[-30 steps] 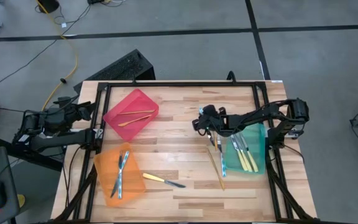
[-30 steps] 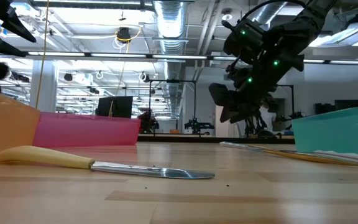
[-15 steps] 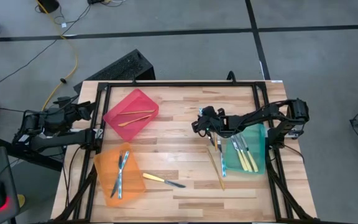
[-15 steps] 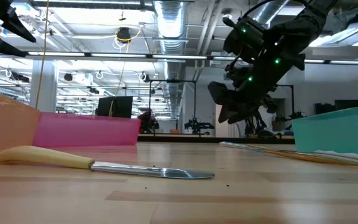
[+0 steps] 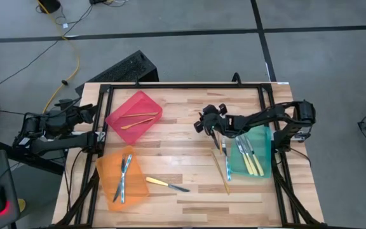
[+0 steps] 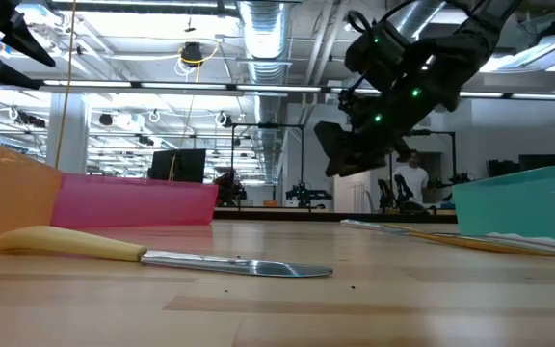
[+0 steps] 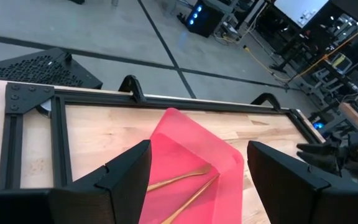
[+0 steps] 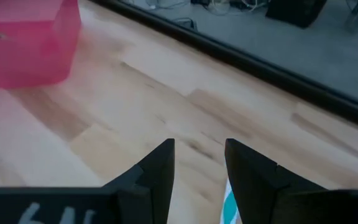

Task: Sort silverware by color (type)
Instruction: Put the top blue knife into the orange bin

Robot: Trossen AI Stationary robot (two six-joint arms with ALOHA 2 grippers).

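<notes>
My right gripper (image 5: 202,122) (image 8: 199,149) hangs open above the bare wood, right of the table's middle and left of the green bin (image 5: 263,166). Nothing sits between its fingertips. Yellow-handled pieces (image 5: 251,158) lie in that bin. A gold piece (image 5: 222,172) and a silvery-blue piece (image 5: 227,164) lie flat on the table beside it. A yellow-handled knife (image 5: 166,184) (image 6: 162,255) lies near the front edge. The red bin (image 5: 146,100) holds two gold pieces (image 5: 137,119). The orange bin (image 5: 107,172) holds silvery-blue pieces (image 5: 124,175). My left gripper (image 7: 197,180) waits open off the table's left edge.
A black frame (image 5: 183,86) runs along the table's far and side edges. Bare wood lies between the red bin and my right gripper. A keyboard-like black object (image 5: 122,69) sits on the floor beyond the far edge. A person (image 6: 414,181) stands far off in the room.
My right gripper has rolled about its own line and tipped its fingers a little upward while staying over the same part of the table. Its finger gap is unchanged. The cutlery and bins have not moved.
</notes>
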